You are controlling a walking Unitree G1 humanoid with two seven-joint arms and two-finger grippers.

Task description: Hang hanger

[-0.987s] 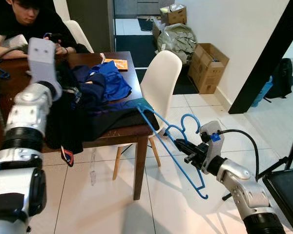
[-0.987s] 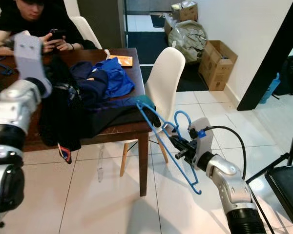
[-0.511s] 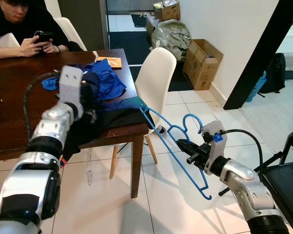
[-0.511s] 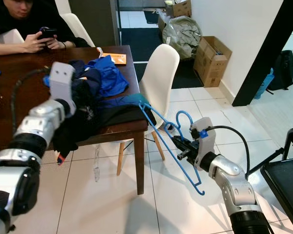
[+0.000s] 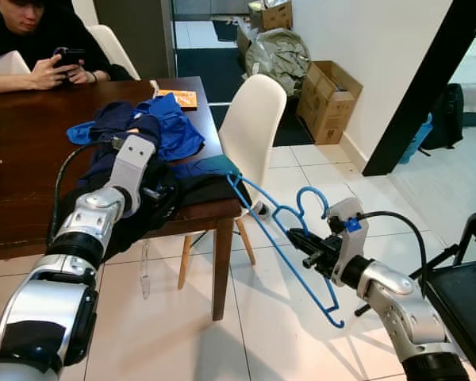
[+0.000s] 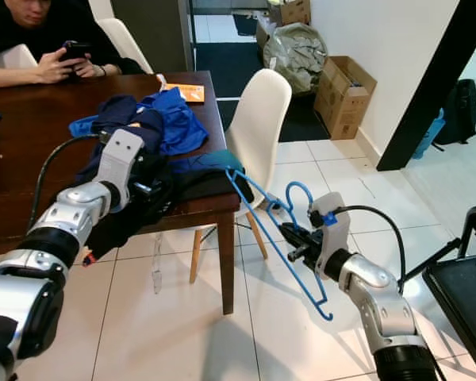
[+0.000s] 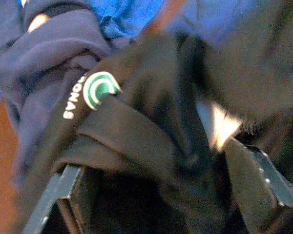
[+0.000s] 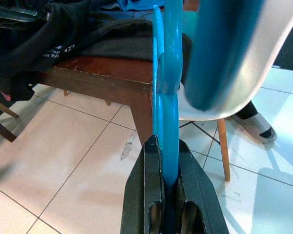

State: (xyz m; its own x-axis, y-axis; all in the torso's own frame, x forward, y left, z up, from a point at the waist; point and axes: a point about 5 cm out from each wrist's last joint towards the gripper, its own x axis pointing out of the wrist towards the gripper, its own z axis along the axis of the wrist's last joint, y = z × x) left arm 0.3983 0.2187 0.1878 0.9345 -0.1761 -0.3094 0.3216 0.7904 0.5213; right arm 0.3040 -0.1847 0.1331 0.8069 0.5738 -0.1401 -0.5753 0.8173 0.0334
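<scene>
A dark wooden table (image 5: pixel 16 182) fills the upper left of my head view, standing on pale floor tiles (image 5: pixel 182 341), with a white shell chair (image 5: pixel 254 127) tucked at its right end. Cardboard boxes (image 5: pixel 325 99) and a stuffed bag sit against the white wall at the top. A person's hands (image 5: pixel 59 70) hold a phone at the upper left.

My right gripper (image 5: pixel 296 240), at lower centre-right, has its fingers pressed tight on the blue hanger (image 5: pixel 282 238), which slants from the table corner down toward the lower middle. The hanger's upper end is visible in front of the clothes.

My left gripper (image 7: pixel 156 195) is buried in the dark garment (image 5: pixel 155 202) at the table's edge, beside a blue clothes pile (image 5: pixel 170 127); black fabric lies between the fingers, though blur keeps me from telling whether they grip it.
</scene>
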